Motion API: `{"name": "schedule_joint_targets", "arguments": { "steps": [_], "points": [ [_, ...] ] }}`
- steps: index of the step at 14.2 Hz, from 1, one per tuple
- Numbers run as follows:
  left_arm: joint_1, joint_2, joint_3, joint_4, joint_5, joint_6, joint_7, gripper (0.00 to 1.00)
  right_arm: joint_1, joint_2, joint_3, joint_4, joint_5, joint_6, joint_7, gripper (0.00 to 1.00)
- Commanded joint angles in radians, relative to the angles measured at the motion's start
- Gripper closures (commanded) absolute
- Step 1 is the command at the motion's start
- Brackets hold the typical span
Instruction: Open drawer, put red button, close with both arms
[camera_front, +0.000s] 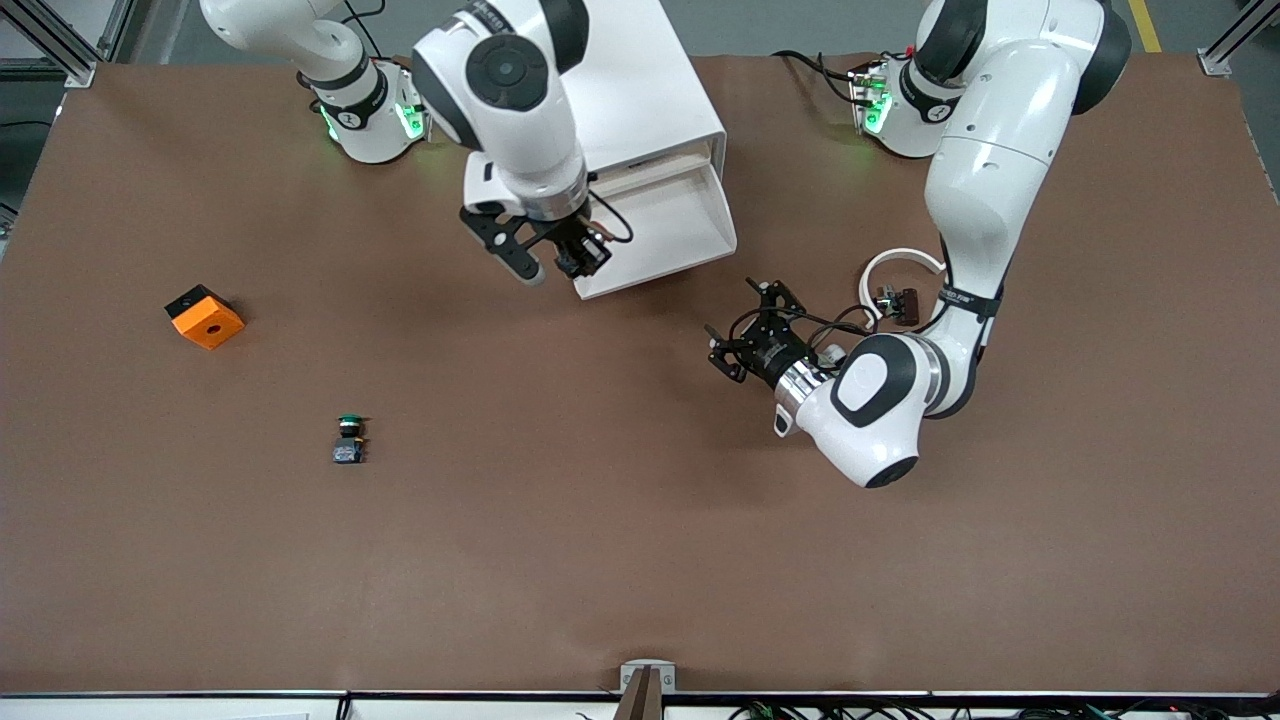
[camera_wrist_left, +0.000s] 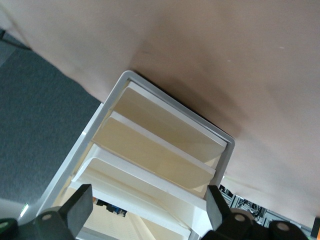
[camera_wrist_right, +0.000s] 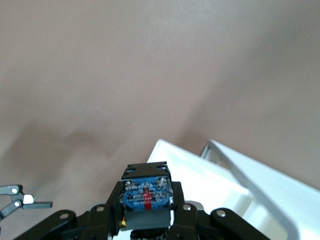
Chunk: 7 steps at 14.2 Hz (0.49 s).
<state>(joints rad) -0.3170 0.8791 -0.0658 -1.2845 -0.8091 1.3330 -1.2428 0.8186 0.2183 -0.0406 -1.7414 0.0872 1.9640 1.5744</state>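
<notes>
Toward the right arm's end of the matte brown table (camera_front: 600, 560): an orange cube (camera_front: 205, 317), blocky, with a round hole in its top face and a black side. Nearer the front camera than that: a green-capped switch (camera_front: 349, 438), tiny, standing alone on a dark base. Over the open drawer's (camera_front: 690, 215) front corner, on the side toward the right arm's end: the right gripper (camera_front: 580, 255), fingers closed on the red button (camera_wrist_right: 146, 196). Shows only the switch's blue underside with a red strip and silvery contacts in the right wrist view; cap hidden. Next, the white boxy cabinet (camera_front: 650, 90), smooth and hard-edged. Holds stacked drawers with pale beige fronts in the left wrist view. Has one shallow white tray-like drawer standing out, with a bare glossy white floor showing. Toward the left arm's end of the table, well above the brown surface near the drawer's front: the left gripper (camera_front: 735, 345), black fingers (camera_wrist_left: 80, 205) spread wide, pinching nothing, pointed at the cabinet. Glossy white arm shells with black joint bands on both.
</notes>
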Motion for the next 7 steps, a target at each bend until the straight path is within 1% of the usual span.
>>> {"name": "schedule_joint_targets", "arguments": {
  "steps": [1, 3, 7],
  "points": [
    [-0.017, -0.034, 0.02, -0.004, 0.04, 0.06, 0.091, 0.0, 0.057, 0.012, -0.016, -0.007, 0.009, 0.027, 0.123, 1.0],
    [-0.019, -0.046, 0.02, -0.004, 0.08, 0.15, 0.161, 0.0, 0.1, 0.042, -0.016, -0.007, 0.009, 0.064, 0.206, 1.0],
    [-0.031, -0.075, 0.018, -0.003, 0.175, 0.242, 0.252, 0.0, 0.169, 0.124, -0.018, 0.002, 0.0, 0.142, 0.361, 1.0]
  ]
}}
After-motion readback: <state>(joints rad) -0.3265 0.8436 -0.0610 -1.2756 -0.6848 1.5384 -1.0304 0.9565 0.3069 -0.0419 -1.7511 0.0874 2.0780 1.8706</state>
